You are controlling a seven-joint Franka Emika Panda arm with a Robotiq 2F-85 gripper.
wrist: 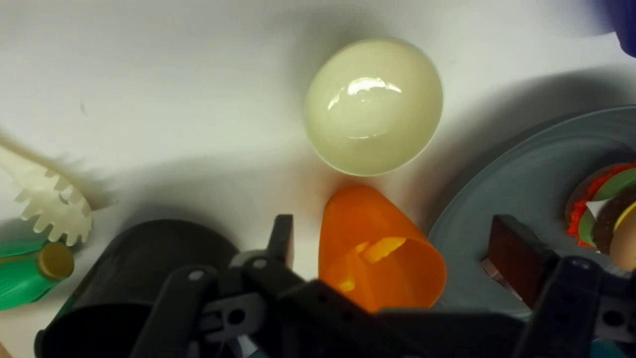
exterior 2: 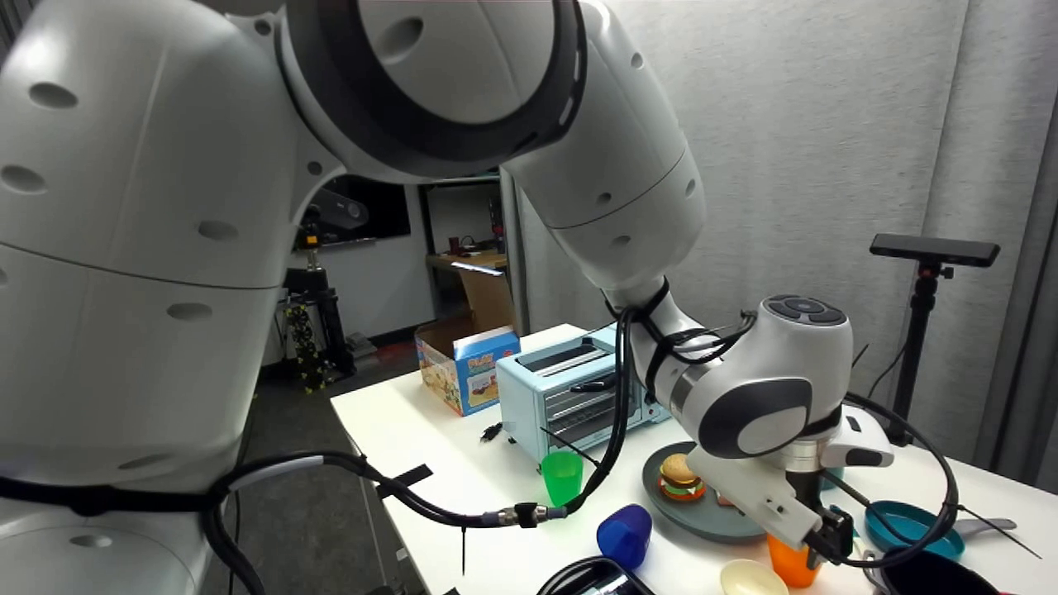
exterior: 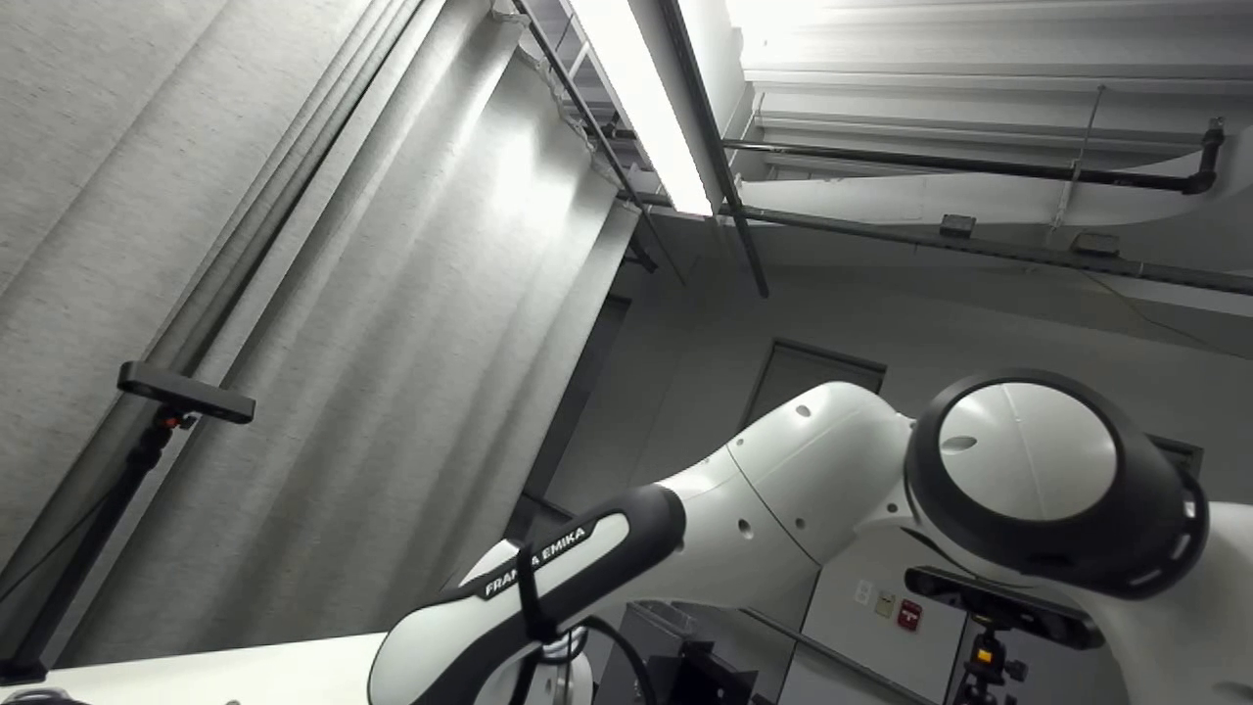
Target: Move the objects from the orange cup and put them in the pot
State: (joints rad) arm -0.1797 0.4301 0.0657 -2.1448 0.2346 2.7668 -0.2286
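The orange cup [wrist: 380, 248] appears in the wrist view with its mouth toward the camera. Bright yellow patches show inside; I cannot tell whether they are objects or light. My gripper [wrist: 395, 231] is open, one finger on each side of the cup with gaps between. In an exterior view the gripper [exterior 2: 826, 547] overlaps the orange cup [exterior 2: 789, 564], so its height over the cup is unclear. A black vessel that looks like the pot [wrist: 169, 258] stands left of the cup in the wrist view. Part of the pot [exterior 2: 934, 574] shows in an exterior view.
A cream bowl [wrist: 373, 107] sits close beside the cup. The grey plate [wrist: 467, 223], with a toy burger [wrist: 606, 214], lies on the cup's far side from the pot. A pasta fork [wrist: 54, 204], green bottle [wrist: 25, 273], blue cup [exterior 2: 626, 535] and teal pan [exterior 2: 913, 533] are nearby.
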